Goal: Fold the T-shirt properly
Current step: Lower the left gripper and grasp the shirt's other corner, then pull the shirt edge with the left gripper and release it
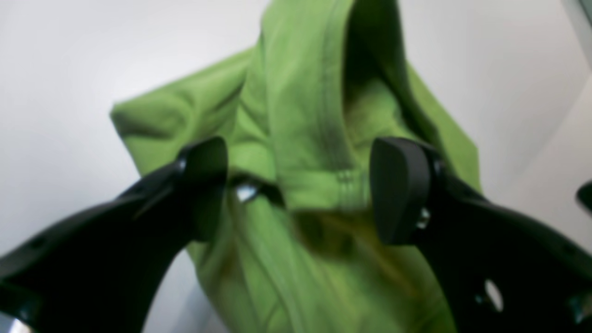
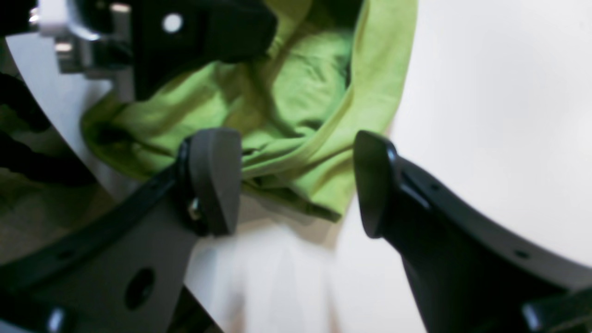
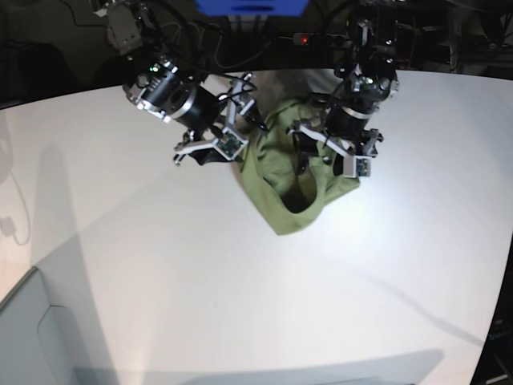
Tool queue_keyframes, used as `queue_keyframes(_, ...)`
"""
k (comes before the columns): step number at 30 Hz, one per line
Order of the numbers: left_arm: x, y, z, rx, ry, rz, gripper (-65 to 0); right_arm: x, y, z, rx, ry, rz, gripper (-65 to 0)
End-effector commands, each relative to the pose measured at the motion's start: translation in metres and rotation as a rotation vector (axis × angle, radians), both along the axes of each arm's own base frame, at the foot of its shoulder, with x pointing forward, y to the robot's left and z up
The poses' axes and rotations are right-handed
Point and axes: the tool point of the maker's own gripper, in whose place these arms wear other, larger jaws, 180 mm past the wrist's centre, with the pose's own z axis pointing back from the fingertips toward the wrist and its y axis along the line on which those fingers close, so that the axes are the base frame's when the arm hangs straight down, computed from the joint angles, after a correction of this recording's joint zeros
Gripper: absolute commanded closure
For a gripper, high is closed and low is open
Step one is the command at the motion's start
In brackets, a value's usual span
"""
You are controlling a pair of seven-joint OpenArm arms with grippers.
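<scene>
Shirt (image 3: 288, 180) lies crumpled in a heap on the white table (image 3: 200, 289), toward the far edge, between the two arms. Not yet spread; no fold made.

Left gripper (image 1: 298, 189): jaws apart, straddling a stitched hem band of the shirt, nothing pinched. Cloth sits between the pads, but the blur hides whether either pad touches it. Right gripper (image 2: 298, 180): jaws apart, hovering just beside the shirt's side rim, a rolled edge of fabric lying between and beyond the fingertips. Nothing held.

Step in hand, as judged: take hold of the heap so it can be opened flat before any folding.

How to do it well:
- Left: close on the hem band only. Seam is thicker, should slip less than a single thin layer.
- Right: pick a separate edge, well apart from the left grip, so pulling apart spreads the cloth instead of bunching it.
- Catch one layer, not a wad; fabric is thin and wrinkly and layers cling.
- Lift low, then draw outward.

Edges and room:
- Far of the shirt: table edge and cabling close behind both arms. Little room there.
- Near of the shirt: wide bare table. Drag the shirt this way to lay it out.
- The grippers are close together over the shirt; collision risk if both close inward at once.
</scene>
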Motion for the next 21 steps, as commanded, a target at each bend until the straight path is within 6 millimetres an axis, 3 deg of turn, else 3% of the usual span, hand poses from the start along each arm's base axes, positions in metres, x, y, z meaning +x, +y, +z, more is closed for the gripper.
queue_keyframes(1,0.007,-0.003,0.012,-0.013,-0.050,-0.004,-45.9,0.004,0.004,0.011,0.035,-0.029,0.002,-36.7)
queue_keyframes(5,0.008,-0.003,0.012,-0.013,-0.050,-0.006,-45.4,0.004,0.004,0.011,0.035,-0.029,0.002,-36.7)
queue_keyframes(7,0.008,-0.003,0.013,-0.013,-0.052,-0.006,-39.9,0.004,0.004,0.011,0.035,-0.029,0.002,-36.7)
queue_keyframes(13,0.009,0.001,0.013,-0.007,-0.057,0.008,-3.6,0.004,0.003,0.011,0.032,-0.029,0.002,-36.7)
queue_keyframes(14,0.010,0.003,0.013,-0.003,-0.057,0.012,0.0,0.004,0.003,0.011,0.032,-0.029,0.002,-36.7)
queue_keyframes(21,0.018,0.021,0.024,0.014,-0.089,0.050,0.0,0.004,0.003,0.011,0.032,-0.029,0.002,-36.7)
